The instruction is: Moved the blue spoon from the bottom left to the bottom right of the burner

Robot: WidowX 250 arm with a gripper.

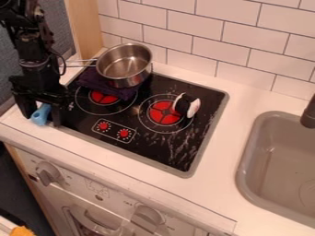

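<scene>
At the left of the camera view the black gripper [42,119] hangs low over the front left corner of the cooktop. Its two fingers stand apart, one on each side of the blue spoon [41,115], of which a light blue end shows between them. The rest of the spoon is hidden by the gripper. Whether it lies on the counter or just above cannot be made out. The black cooktop [166,150] has two red-centred burners, the left one [104,97] and the right one [165,113].
A steel pot [125,64] stands at the back left, with a dark purple cloth [98,82] beside and below it. A black and white object [187,105] sits on the right burner. Farther right are a grey sink [247,152] and a dark faucet [309,115].
</scene>
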